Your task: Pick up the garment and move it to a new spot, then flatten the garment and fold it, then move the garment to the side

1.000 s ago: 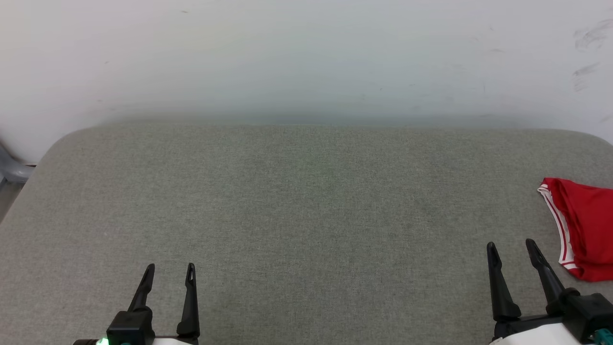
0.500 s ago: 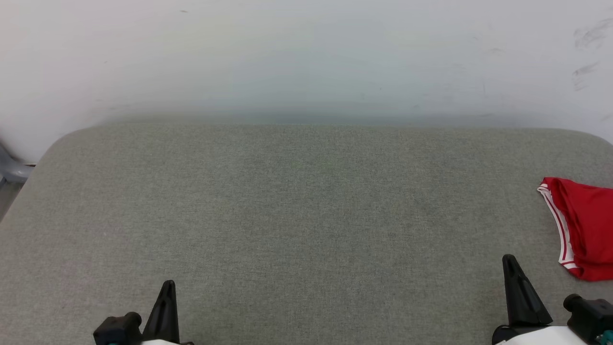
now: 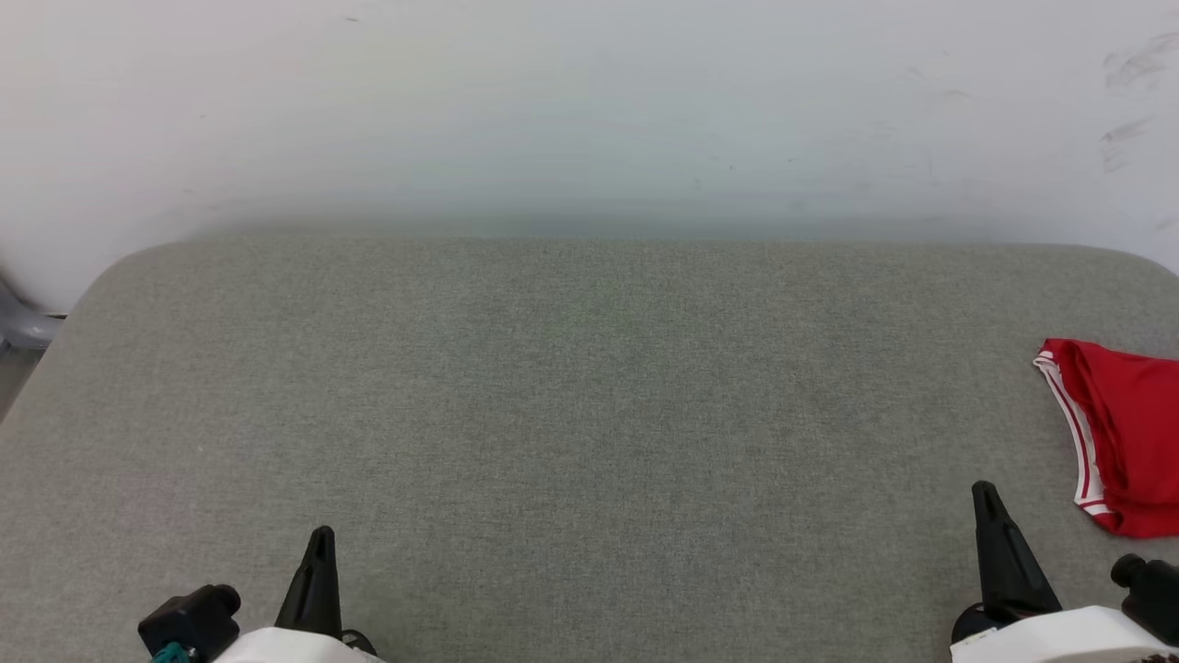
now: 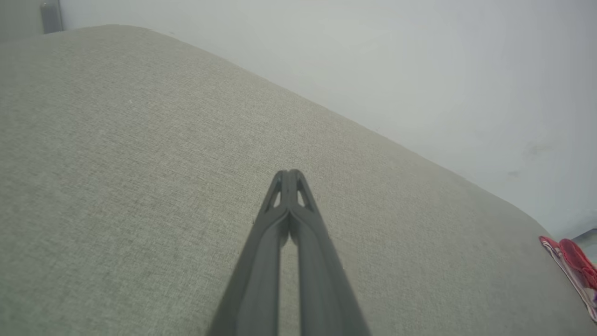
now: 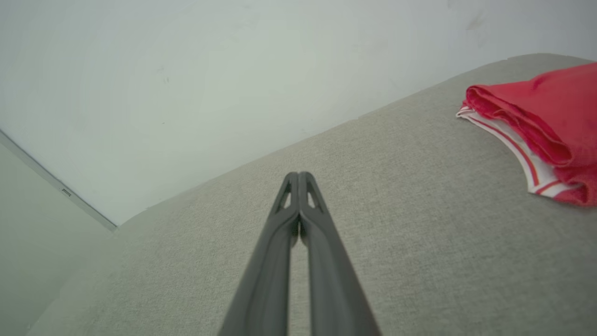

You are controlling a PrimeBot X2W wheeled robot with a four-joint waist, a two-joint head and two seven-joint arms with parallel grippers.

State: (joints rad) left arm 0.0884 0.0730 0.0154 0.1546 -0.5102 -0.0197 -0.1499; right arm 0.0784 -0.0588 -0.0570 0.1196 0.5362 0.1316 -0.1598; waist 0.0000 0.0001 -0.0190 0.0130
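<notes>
Sitting folded over itself at the right edge of the grey fabric-covered table (image 3: pixel 553 387), the garment (image 3: pixel 1128 433) is showing red cloth with red-and-white striped trim along its left side. Part of it is running out of the head view on the right. Left gripper (image 3: pixel 320 536) is pointing forward at the near left of the table, fingers pressed together with tips touching, gripping no cloth. Right gripper (image 3: pixel 984 490) is pointing forward at the near right, fingers likewise pressed together, near the garment's near corner but apart from it. Each wrist view is showing its closed finger pair aiming across the table toward the white wall (image 3: pixel 589 110), with the garment lying off to the right.
</notes>
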